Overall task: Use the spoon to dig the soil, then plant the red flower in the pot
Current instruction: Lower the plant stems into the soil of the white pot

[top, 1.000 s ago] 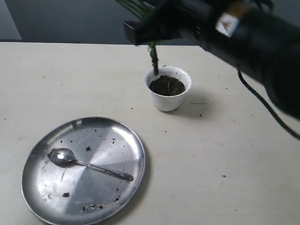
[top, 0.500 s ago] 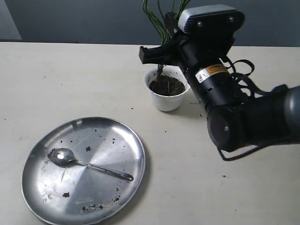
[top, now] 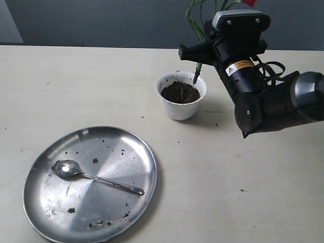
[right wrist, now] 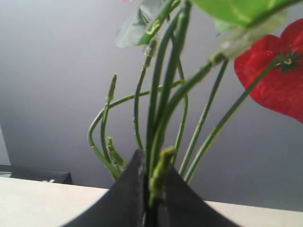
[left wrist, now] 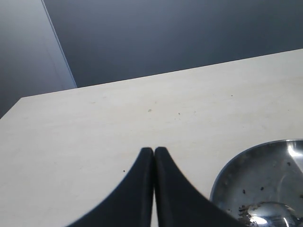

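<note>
Left pincer (left wrist: 154,153) hangs pressed closed and empty near the steel plate (top: 45,202), where the thin shiny spoon (top: 93,176) lies. Soil (top: 180,92), dark and crumbly, fills the scalloped white pot (top: 180,109). Right pincer (right wrist: 152,176) clamps the red flower (right wrist: 274,75) by its bundled stems above the pot's far rim; it looks light and springy, best held low.

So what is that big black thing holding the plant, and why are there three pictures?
It is a robot arm. Its right pincer grips the red flower by its stems, the stem tip just above the soil in the white pot. One picture looks at the whole table. The other two come from cameras on the wrists. The left pincer is shut and holds nothing. A spoon lies on the steel plate.
</note>
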You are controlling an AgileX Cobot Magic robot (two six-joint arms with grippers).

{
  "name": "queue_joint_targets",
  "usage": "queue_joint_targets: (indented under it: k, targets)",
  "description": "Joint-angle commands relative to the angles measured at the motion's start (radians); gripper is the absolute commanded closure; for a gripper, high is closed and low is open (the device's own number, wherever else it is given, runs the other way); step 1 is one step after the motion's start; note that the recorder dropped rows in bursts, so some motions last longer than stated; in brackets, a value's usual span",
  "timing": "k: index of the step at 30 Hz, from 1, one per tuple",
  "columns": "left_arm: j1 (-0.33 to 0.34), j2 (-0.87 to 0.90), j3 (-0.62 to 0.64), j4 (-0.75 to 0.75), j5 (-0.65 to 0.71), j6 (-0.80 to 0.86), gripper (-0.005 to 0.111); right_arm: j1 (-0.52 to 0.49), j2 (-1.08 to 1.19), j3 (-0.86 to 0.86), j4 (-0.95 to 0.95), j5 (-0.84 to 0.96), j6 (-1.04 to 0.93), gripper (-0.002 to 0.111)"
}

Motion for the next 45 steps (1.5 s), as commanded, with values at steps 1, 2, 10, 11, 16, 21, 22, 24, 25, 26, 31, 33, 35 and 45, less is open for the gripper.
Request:
queue_joint_targets:
  k: [1,2,10,11,16,21,22,24,25,26,31,33,35,45]
  targets:
    - [-0.002,0.003,-0.003,-0.005,-0.007,-0.004,0.105,-0.025,0.041,-0.043,-0.096,-0.021,0.004,0.109]
    - [-0.002,0.003,-0.003,-0.005,-0.007,-0.004,0.105,-0.025,0.059,-0.06,-0.104,-0.021,0.009,0.109]
    - [-0.002,0.003,-0.003,-0.005,-0.007,-0.004,0.105,-0.025,0.206,-0.193,-0.163,-0.017,0.034,0.109]
    - [-0.002,0.003,-0.003,-0.005,-0.007,-0.004,0.105,-0.025,0.218,-0.198,-0.163,-0.017,0.034,0.109]
    - [-0.002,0.003,-0.003,-0.005,-0.007,-0.004,0.105,-0.025,0.241,-0.199,-0.168,0.027,0.034,0.109]
    - [-0.002,0.003,-0.003,-0.005,-0.007,-0.004,0.105,-0.025,0.264,-0.199,-0.23,0.057,0.03,0.109]
    - [-0.002,0.003,-0.003,-0.005,-0.007,-0.004,0.105,-0.025,0.268,-0.199,-0.231,0.061,0.021,0.109]
    - [-0.002,0.003,-0.003,-0.005,-0.007,-0.004,0.105,-0.025,0.27,-0.199,-0.231,0.08,0.017,0.109]
    - [-0.002,0.003,-0.003,-0.005,-0.007,-0.004,0.105,-0.025,0.27,-0.199,-0.233,0.098,0.012,0.109]
    - [-0.002,0.003,-0.003,-0.005,-0.007,-0.004,0.105,-0.025,0.27,-0.199,-0.235,0.114,0.008,0.109]
    - [-0.002,0.003,-0.003,-0.005,-0.007,-0.004,0.105,-0.021,0.263,-0.179,-0.246,0.132,0.005,0.109]
    - [-0.002,0.003,-0.003,-0.005,-0.007,-0.004,0.105,-0.021,0.258,-0.168,-0.246,0.129,0.005,0.109]
    - [-0.002,0.003,-0.003,-0.005,-0.007,-0.004,0.105,-0.021,0.254,-0.151,-0.243,0.133,0.005,0.109]
    - [-0.002,0.003,-0.003,-0.005,-0.007,-0.004,0.105,-0.021,0.252,-0.08,-0.268,0.114,0.039,0.109]
